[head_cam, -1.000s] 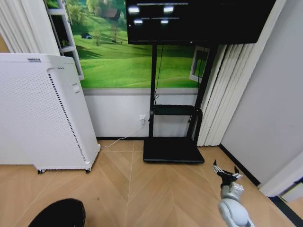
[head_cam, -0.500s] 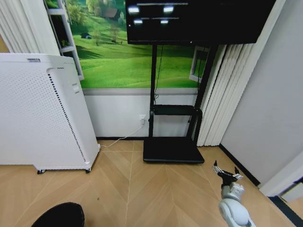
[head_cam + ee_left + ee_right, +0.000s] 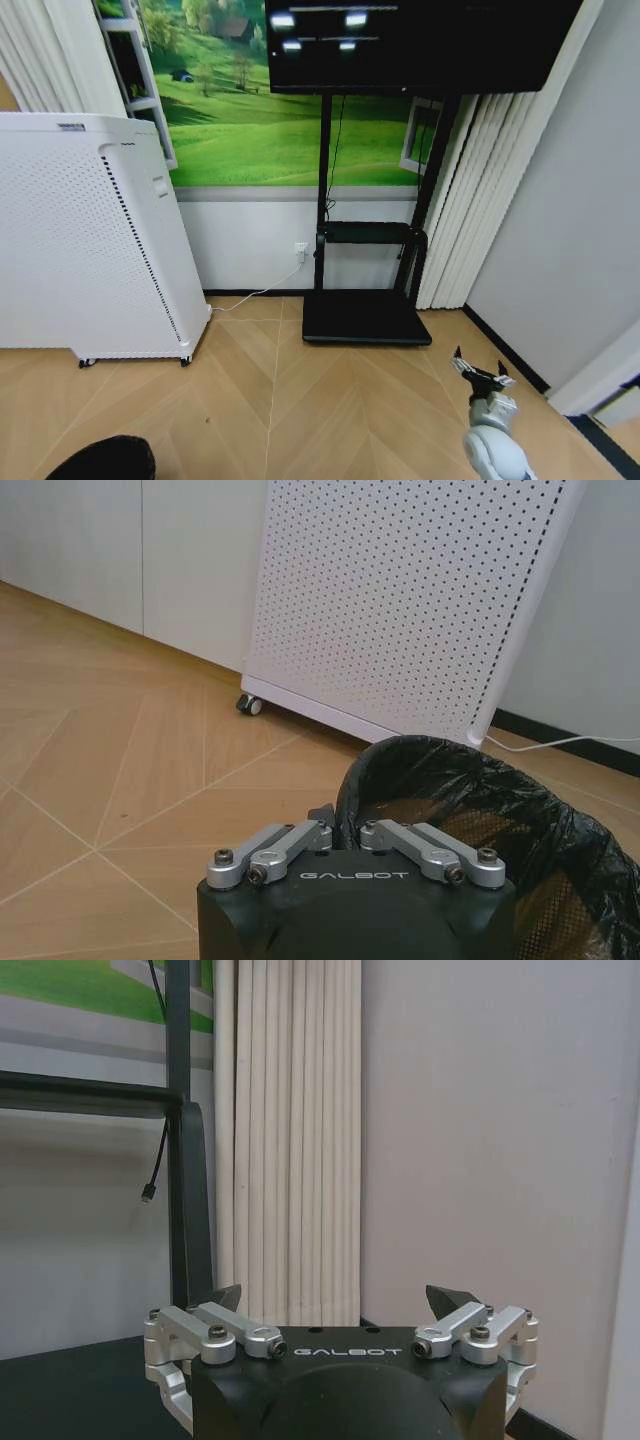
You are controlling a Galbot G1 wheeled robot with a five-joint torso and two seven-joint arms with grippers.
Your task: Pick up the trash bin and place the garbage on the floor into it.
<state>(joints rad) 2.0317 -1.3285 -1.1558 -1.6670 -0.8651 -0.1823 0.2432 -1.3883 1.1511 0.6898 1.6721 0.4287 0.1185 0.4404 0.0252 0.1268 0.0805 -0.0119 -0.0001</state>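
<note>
The trash bin [image 3: 100,460], black mesh with a black bag liner, pokes in at the lower left edge of the head view. In the left wrist view its rim [image 3: 440,765] curves just past my left gripper [image 3: 340,832], which is shut on the near edge of that rim. My right gripper [image 3: 478,372] hangs open over the wooden floor at the lower right, nothing between its fingers [image 3: 222,1297]. The garbage is out of view.
A tall white perforated cabinet [image 3: 80,240] on castors stands at the left, close behind the bin [image 3: 420,600]. A black screen stand with a flat base [image 3: 365,318] is against the back wall. Pleated curtains [image 3: 290,1140] and a grey wall close off the right.
The trash bin has sunk lower and further left, towards the bottom corner of the head view. The right gripper has dropped slightly and stays open.
</note>
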